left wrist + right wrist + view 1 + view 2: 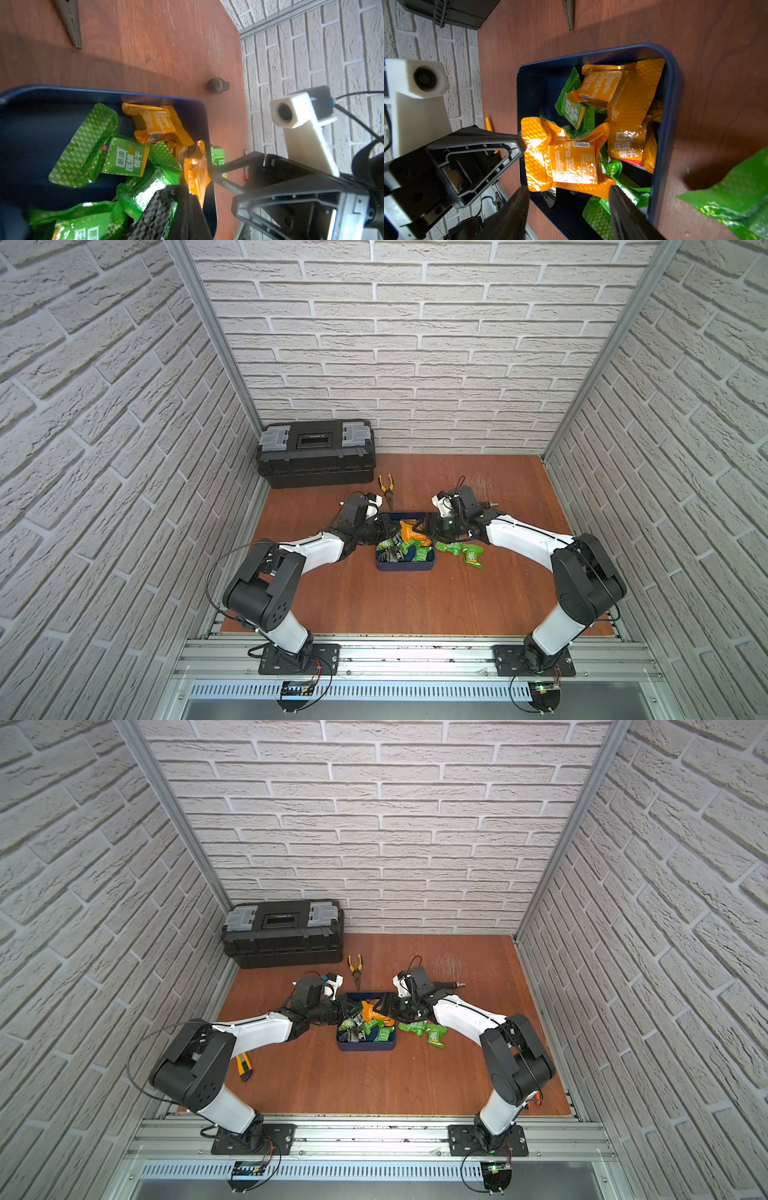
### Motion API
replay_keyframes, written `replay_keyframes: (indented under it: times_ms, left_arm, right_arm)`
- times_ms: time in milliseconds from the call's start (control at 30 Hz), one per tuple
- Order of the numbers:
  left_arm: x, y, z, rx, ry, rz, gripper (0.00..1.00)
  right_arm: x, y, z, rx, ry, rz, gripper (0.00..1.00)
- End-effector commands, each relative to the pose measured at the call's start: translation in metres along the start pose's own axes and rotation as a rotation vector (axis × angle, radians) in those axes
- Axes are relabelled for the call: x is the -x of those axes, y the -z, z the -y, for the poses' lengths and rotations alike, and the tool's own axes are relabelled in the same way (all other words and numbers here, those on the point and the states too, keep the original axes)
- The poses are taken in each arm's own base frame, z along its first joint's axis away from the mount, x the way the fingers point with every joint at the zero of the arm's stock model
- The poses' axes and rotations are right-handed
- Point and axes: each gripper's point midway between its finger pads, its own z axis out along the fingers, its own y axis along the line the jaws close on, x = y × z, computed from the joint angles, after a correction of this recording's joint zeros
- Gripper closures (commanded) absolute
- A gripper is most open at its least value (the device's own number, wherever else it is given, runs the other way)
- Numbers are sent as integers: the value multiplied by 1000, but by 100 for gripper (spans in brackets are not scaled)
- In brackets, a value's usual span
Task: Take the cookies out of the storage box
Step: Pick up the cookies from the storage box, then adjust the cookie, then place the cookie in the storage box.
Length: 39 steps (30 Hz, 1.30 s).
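- Lying piled in the blue box (pixel 405 567) at the centre of both top views, green, orange and black packets (pixel 409 543) are noted; more green packets (pixel 465 552) are seen on the table (pixel 374 605) just right of it.
- Left gripper (pixel 519 143): jaws are found together, tip at the box rim; a pinch on the rim cannot be told.
- Right gripper (pixel 569 188): jaws are found apart, an orange packet (pixel 571 162) just ahead.

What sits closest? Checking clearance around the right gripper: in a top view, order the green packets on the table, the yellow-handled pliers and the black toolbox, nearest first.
1. Green packets: on the table just beside the right gripper.
2. Yellow-handled pliers: behind the storage box.
3. Black toolbox: back left corner.
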Motion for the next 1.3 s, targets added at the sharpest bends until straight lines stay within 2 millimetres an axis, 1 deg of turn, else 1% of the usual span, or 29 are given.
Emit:
replay_keyframes:
  times_ms: [0,133,333,433,600,700,800,867,1000,1133,1267]
  left_arm:
    - [12,7,20,-83,-31,50,100]
    - [16,12,22,-113,-7,80,100]
    - [20,20,28,-133,-5,107,100]
    - [21,20,30,-142,-5,109,100]
    - [24,22,39,-185,-1,120,100]
    - [26,23,44,-206,-3,125,100]
    - [24,23,46,-213,-6,118,100]
    - [23,23,46,-220,-4,112,100]
    - [24,21,48,-247,11,111,100]
    - [25,19,49,-261,18,109,100]
    - [24,18,47,-257,24,108,100]
  right_arm:
    - [3,0,-8,26,11,25,33]
    - [5,2,-8,30,-40,44,29]
    - [9,16,-7,6,-77,93,27]
    - [9,16,-6,4,-80,91,27]
    - [12,8,-17,77,-107,82,28]
    - [17,7,-24,115,-116,95,29]
    - [22,8,-34,161,-109,107,29]
    - [25,6,-37,182,-113,108,29]
    - [31,1,-40,219,-137,120,30]
    - [35,3,-42,234,-145,139,33]
    - [38,8,-38,233,-150,161,41]
